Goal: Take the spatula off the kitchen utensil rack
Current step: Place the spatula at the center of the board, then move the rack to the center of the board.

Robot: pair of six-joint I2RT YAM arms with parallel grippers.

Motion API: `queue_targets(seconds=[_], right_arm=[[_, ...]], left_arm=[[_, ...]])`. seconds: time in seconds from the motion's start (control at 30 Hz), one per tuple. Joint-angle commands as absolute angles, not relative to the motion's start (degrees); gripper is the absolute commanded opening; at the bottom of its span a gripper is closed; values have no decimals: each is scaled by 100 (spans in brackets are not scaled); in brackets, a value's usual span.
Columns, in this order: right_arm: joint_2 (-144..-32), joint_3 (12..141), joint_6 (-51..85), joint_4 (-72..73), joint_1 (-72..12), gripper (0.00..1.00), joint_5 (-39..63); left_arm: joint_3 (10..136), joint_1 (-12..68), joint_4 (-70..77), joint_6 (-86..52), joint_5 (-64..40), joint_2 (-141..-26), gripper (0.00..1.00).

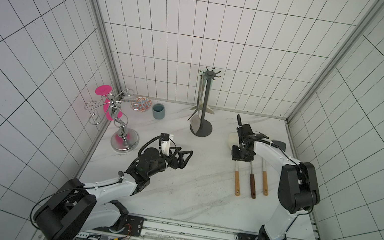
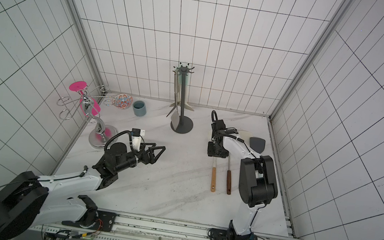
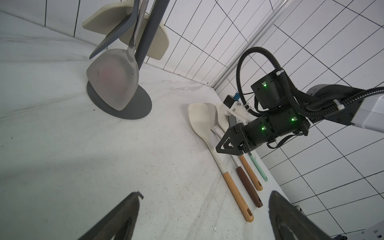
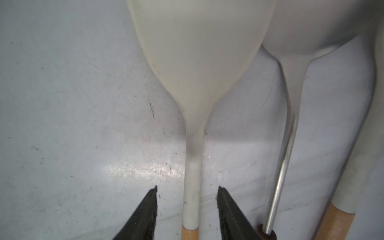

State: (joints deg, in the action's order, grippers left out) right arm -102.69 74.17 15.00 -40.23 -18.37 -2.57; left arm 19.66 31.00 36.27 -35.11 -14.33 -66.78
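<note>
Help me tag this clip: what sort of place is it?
Likely a robot lab cell staged as a kitchen: grid-lined panel walls, rail-mounted robot arms, a kitchen utensil rack on a marble-look tabletop.

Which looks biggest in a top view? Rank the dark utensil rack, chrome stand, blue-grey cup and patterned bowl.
1-2. The kitchen utensil rack and the chrome stand: comparable, the rack longer, the stand wider; not ranked.
3-4. The patterned bowl and the cup: in that order, the bowl clearly wider.

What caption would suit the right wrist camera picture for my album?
Open black fingers flank the white neck of a cream wooden-handled spatula lying on the white marble table.
</note>
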Motion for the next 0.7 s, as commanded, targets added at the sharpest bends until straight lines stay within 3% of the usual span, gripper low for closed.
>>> queue_targets(seconds=[0.0,0.43,0.67], right_arm=[[-9740,7078,1417,-3850,-1843,53,-99],[-7992,5752,1257,-2398,-2064,86,862],[-7322,5092,1342,-1251,-2061,92,1363]], left_arm=[[2011,3070,3562,-3363,-1254,-6445,98],[1805,3068,3033,-2950,-635,-5432,98],[1749,3068,3032,-2909,-455,-5374,98]])
